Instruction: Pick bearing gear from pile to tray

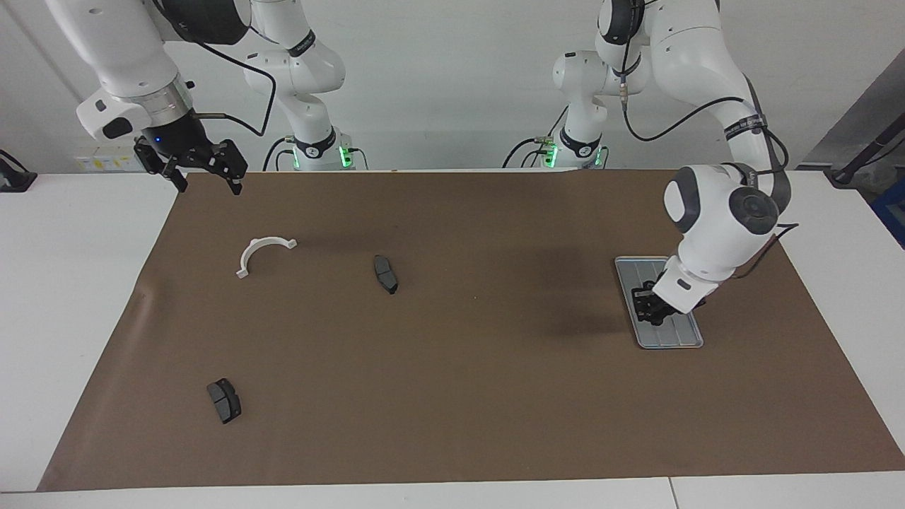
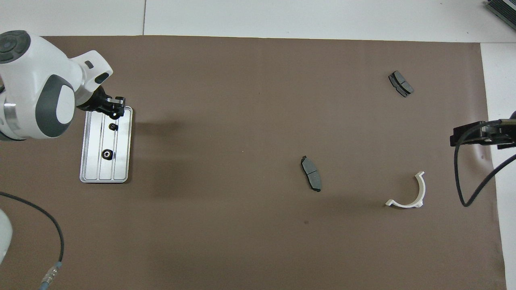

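I see two small black round gears lying in the ridged silver-grey metal tray. My left hand hovers over its farther end, gripping another black gear; my right hand waits, fingers spread.

My arms are white with dark grey joint bands; my left gripper and right gripper are black. The tray, at middle left of the overhead frame, is silver-grey with lengthwise ridges and carries two black gears. The mat is plain brown. The two pads are dark grey. The bracket, at lower right, is white.
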### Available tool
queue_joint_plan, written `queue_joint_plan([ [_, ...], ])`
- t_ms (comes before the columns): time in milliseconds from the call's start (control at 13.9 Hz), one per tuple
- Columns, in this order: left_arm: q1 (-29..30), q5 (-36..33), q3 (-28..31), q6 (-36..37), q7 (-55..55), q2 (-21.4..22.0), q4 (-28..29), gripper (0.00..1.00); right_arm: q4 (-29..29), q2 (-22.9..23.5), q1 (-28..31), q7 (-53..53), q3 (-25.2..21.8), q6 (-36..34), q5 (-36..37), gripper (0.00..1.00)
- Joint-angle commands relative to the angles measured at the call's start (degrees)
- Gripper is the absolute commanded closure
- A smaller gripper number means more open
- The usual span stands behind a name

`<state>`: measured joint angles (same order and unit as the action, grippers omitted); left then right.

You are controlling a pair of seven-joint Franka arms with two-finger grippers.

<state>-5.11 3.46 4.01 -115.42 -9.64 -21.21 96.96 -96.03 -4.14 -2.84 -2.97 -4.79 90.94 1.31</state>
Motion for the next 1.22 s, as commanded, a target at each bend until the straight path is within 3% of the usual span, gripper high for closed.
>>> queue_joint_plan([
  [0,4.7,0.3,-0.7,-7.2,-8.4,4.8,10.8,0.89,-0.7,-1.0,0.3,1.0,0.1,-0.5,-1.2,0.00],
  [144,5.6,0.3,-0.7,-15.1,-9.9,6.3,17.0,0.88,-0.7,-1.0,0.3,1.0,0.1,-0.5,-1.2,0.00],
  [360,5.6,0.3,-0.7,-18.9,-9.9,7.2,20.8,0.86,-0.7,-1.0,0.3,1.0,0.1,-0.5,-1.2,0.00],
  [432,5.6,0.3,-0.7,-19.0,-9.7,7.3,21.0,0.75,-0.7,-1.0,0.3,1.1,0.1,-0.5,-1.2,0.00],
  [504,5.6,0.3,-0.7,-19.0,-9.5,7.2,20.8,0.56,-0.7,-1.0,0.3,1.1,0.1,-0.5,-1.2,0.00],
  [576,5.2,0.3,-0.7,-18.9,-9.5,7.1,20.5,0.25,-0.7,-1.0,0.3,1.1,0.1,-0.5,-1.2,0.00],
  [648,4.9,0.3,-0.7,-18.8,-9.3,7.0,19.6,0.05,-0.7,-1.0,0.3,1.0,0.1,-0.5,-1.2,0.00],
  [720,4.7,0.3,-0.7,-17.7,-9.2,6.9,17.8,0.00,-0.7,-1.0,0.3,1.0,0.1,-0.5,-1.2,0.00],
  [864,4.1,0.3,-0.8,-11.2,-7.9,7.3,12.0,0.00,-0.7,-1.0,0.3,1.0,0.1,-0.5,-1.2,0.00],
  [1151,3.1,-0.4,-1.1,16.5,-0.9,7.4,-8.9,0.00,-0.7,-1.0,0.3,1.0,0.1,-0.5,-1.2,0.00],
])
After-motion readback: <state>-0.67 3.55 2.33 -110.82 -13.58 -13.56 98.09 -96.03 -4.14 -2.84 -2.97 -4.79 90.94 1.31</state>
